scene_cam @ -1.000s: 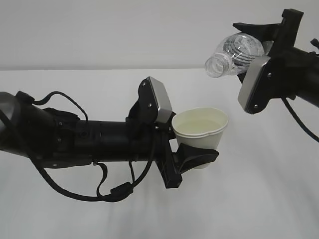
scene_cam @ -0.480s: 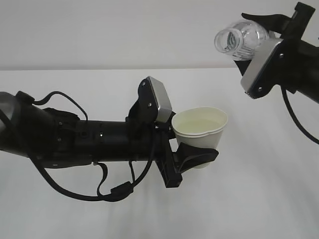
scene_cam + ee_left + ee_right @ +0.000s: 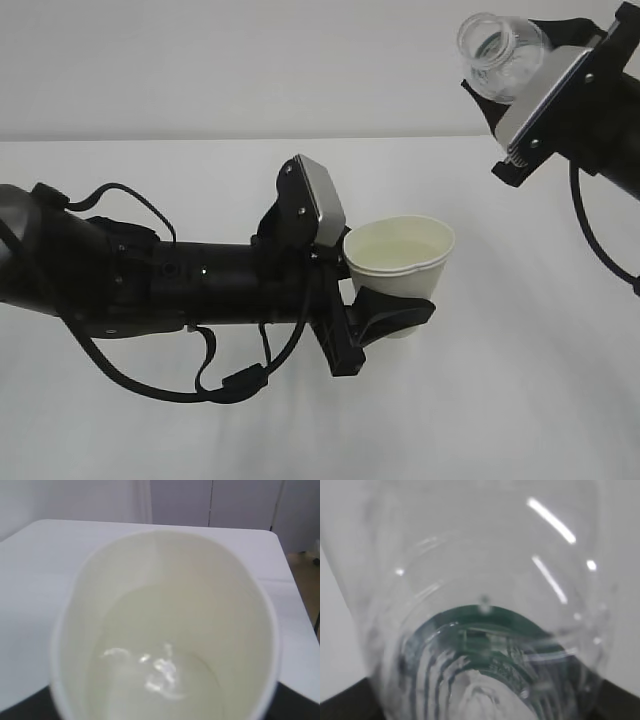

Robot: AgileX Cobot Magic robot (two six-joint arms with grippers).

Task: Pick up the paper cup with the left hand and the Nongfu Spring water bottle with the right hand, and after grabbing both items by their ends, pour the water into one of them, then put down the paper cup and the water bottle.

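With water pooled in the paper cup, held upright by left hand jaws to avoid spilling. Nongfu Spring water bottle clamped in right hand, mouth raised above the cup.

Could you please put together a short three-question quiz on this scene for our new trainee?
1. True or false: the paper cup stands on the table.
2. The bottle is: A) above and right of the cup, B) directly over the cup, C) lying on the table.
3. What does the left wrist view show inside the cup?

Key: 1. False; the left tool holds it in the air. 2. A. 3. Water.
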